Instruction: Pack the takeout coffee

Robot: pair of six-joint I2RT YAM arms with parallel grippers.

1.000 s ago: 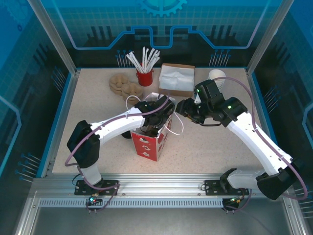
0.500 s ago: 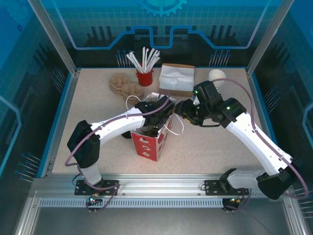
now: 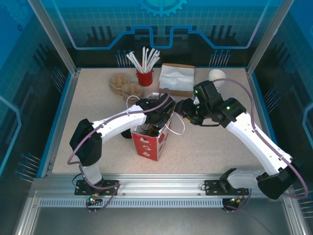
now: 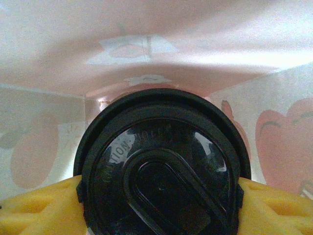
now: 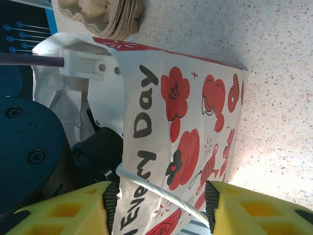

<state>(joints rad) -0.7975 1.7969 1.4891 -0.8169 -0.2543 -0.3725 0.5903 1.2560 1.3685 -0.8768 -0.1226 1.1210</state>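
Speckled table [image 3: 104, 159] carries a red-white bag [image 3: 149, 144]. Inside it, the left gripper [image 4: 159, 188] is opening around the coffee [image 4: 161, 161] at its top rim. I judge the cup light, crushable and slippery on top, so it is better held gently on the wall below. The right gripper [image 5: 159, 200] stands open astride the bag's cord handle.

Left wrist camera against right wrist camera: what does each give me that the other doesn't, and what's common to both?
Left wrist: the coffee cup, black lid toward the camera, flanked by the jaws of the left gripper, down inside the paper bag with its walls all round. Whether the jaws press the cup is hidden. Right wrist: the bag's printed outside, its white cord handle crossing the open jaws of the right gripper, the left arm in the bag's mouth, brown trays, and the speckled table. Both: the bag.
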